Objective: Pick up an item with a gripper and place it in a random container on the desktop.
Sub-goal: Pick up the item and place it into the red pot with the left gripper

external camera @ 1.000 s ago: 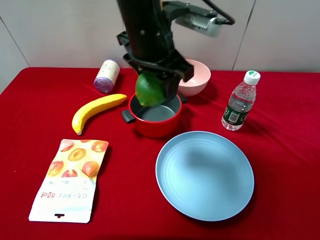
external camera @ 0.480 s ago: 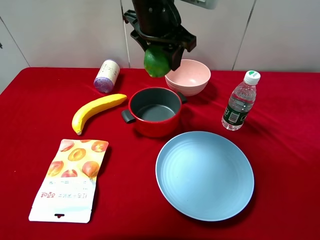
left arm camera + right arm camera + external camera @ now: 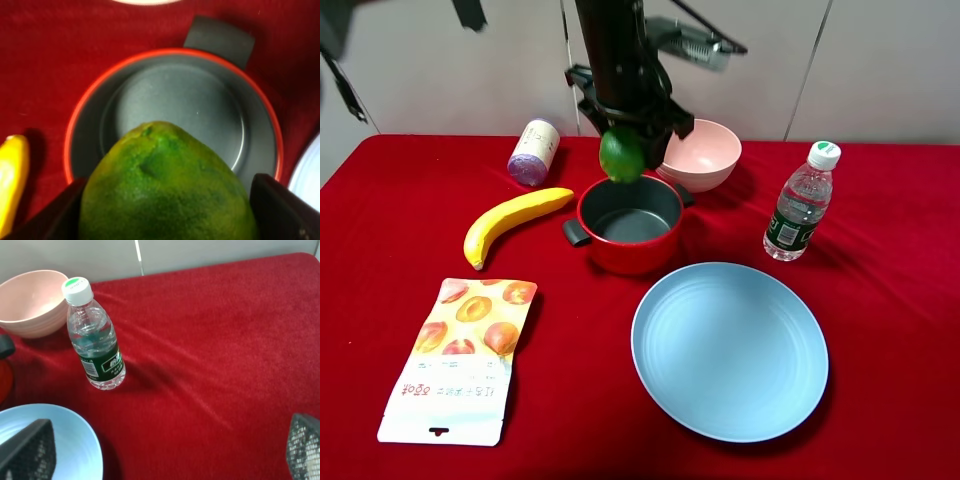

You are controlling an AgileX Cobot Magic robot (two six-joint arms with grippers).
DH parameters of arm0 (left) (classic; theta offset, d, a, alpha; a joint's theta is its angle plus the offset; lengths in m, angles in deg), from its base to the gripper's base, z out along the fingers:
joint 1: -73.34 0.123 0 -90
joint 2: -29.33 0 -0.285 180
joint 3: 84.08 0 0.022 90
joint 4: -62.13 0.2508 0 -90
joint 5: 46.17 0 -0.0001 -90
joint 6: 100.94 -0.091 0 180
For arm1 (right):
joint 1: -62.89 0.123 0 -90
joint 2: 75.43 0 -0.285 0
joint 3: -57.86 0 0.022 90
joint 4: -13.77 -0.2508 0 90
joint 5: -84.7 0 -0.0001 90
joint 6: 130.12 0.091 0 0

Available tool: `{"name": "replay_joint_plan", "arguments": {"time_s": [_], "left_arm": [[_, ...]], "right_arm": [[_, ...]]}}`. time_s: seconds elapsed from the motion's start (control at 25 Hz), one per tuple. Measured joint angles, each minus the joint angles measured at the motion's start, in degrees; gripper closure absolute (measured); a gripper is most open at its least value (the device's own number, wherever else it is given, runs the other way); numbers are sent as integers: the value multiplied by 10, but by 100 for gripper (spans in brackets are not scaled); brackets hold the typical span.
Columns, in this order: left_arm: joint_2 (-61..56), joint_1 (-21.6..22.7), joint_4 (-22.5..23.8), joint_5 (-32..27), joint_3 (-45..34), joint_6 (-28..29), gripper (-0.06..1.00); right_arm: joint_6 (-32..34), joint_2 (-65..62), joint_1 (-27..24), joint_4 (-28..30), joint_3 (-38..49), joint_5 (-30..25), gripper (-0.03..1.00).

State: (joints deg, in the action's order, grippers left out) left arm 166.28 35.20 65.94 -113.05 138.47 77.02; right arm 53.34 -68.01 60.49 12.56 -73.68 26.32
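The left jaws clamp the lime (image 3: 622, 155), which hangs above the pot (image 3: 630, 258). The left wrist view shows the pot's grey inside straight beneath the lime. The right jaws gape wide, empty.

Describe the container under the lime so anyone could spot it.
On the red-clothed table, look near the middle, behind the big light blue plate and right of the banana. The pot there, below the held lime, is red with a dark grey inside and stubby grey handles, unlike the handleless pink bowl behind it.

the lime (image 3: 622, 156) moved back from over the pot (image 3: 630, 256), then came forward and dipped slightly.
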Motion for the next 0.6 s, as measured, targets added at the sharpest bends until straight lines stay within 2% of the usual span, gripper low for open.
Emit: {"name": "replay_joint_plan", "arguments": {"time_s": [0.6], "left_arm": [[58,0,1,2,-1,0,31]], "right_arm": [[0,0,0,0,0,0,28]]}}
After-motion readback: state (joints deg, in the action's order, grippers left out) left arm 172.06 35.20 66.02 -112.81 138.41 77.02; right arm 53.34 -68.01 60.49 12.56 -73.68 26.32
